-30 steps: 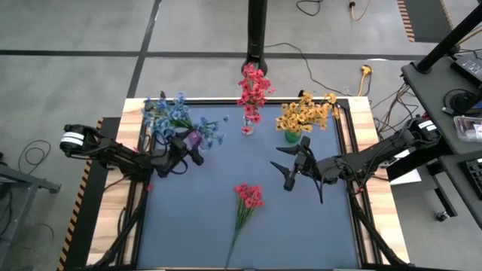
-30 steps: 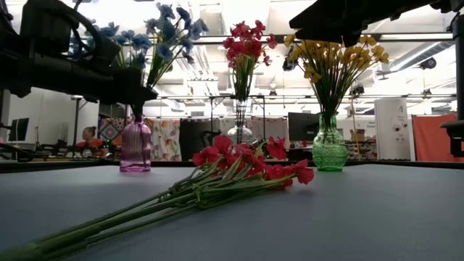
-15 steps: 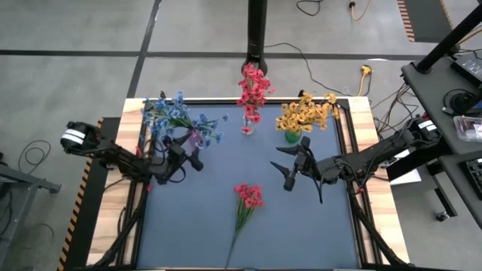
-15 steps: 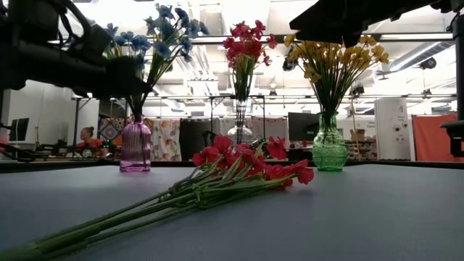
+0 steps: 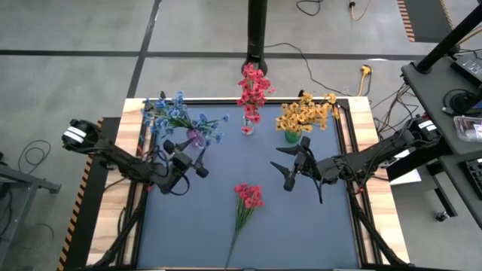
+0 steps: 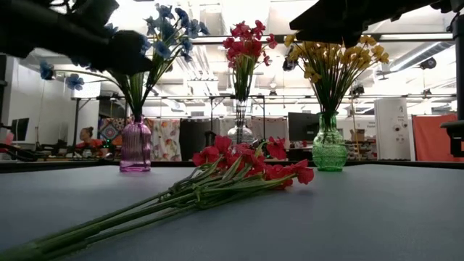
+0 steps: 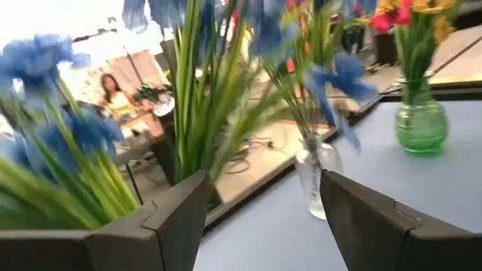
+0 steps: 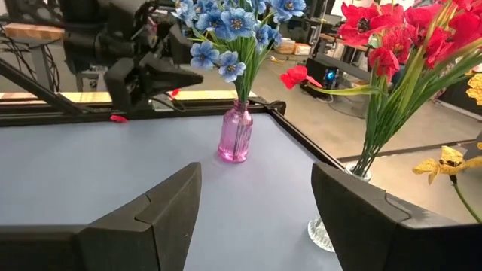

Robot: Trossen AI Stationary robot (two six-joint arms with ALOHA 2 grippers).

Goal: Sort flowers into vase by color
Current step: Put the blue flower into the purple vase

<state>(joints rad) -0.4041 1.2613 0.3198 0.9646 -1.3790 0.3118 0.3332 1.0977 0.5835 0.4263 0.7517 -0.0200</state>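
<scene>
One sprig of red flowers (image 5: 247,197) lies flat on the blue mat, blossoms toward the far side and stems (image 6: 109,221) toward the near edge. Blue flowers (image 5: 177,117) stand in a purple vase (image 6: 135,146). Red flowers (image 5: 253,86) stand in a clear vase (image 7: 315,181), and yellow-orange ones (image 5: 305,114) in a green vase (image 6: 329,152). My left gripper (image 5: 197,159) hovers open just near-side of the purple vase, with nothing between its fingers (image 7: 263,218). My right gripper (image 5: 285,167) hangs open over the mat's middle right, above and right of the lying sprig.
The three vases stand in a row along the mat's far edge. A dark post (image 5: 257,34) rises behind the table's far edge. Black rails (image 5: 135,113) frame the mat. Bare mat lies around the red sprig, toward the near edge.
My left gripper has drawn back from the purple vase toward the table's near edge, rising as it went. The blue flowers stay in the vase. My right arm has kept still.
</scene>
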